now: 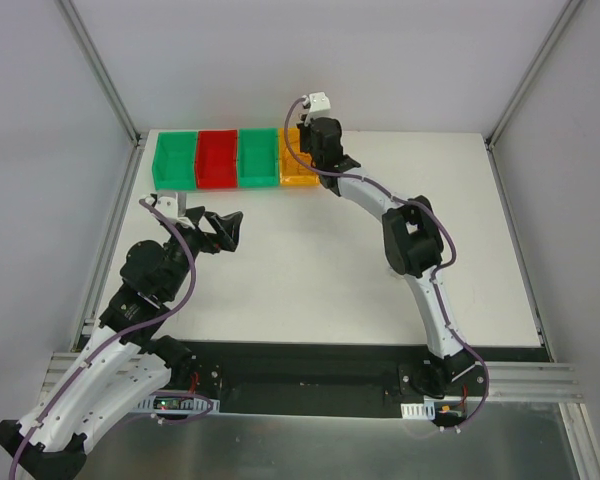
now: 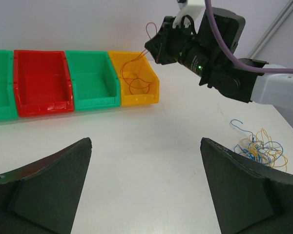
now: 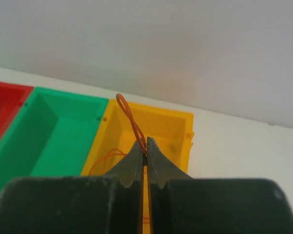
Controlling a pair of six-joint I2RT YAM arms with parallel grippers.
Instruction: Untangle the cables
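Right claw (image 3: 146, 142) pinches a thin orange wire (image 3: 129, 113) over the yellow plastic bin (image 3: 183, 123). Left claw (image 2: 145, 142): wide, empty. Multicoloured wire tangle (image 2: 260, 149) lies unsorted.

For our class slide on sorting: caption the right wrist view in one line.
Right gripper shut on an orange cable, held over the yellow bin.

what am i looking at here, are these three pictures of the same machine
Yes. Two robot arms stand at a white table. One picture looks down from above, and the other two come from a camera on each wrist. Along the far edge sits a row of bins. The right tool is shut on an orange cable above the yellow bin. The left tool is open and empty. A cable tangle lies on the table.
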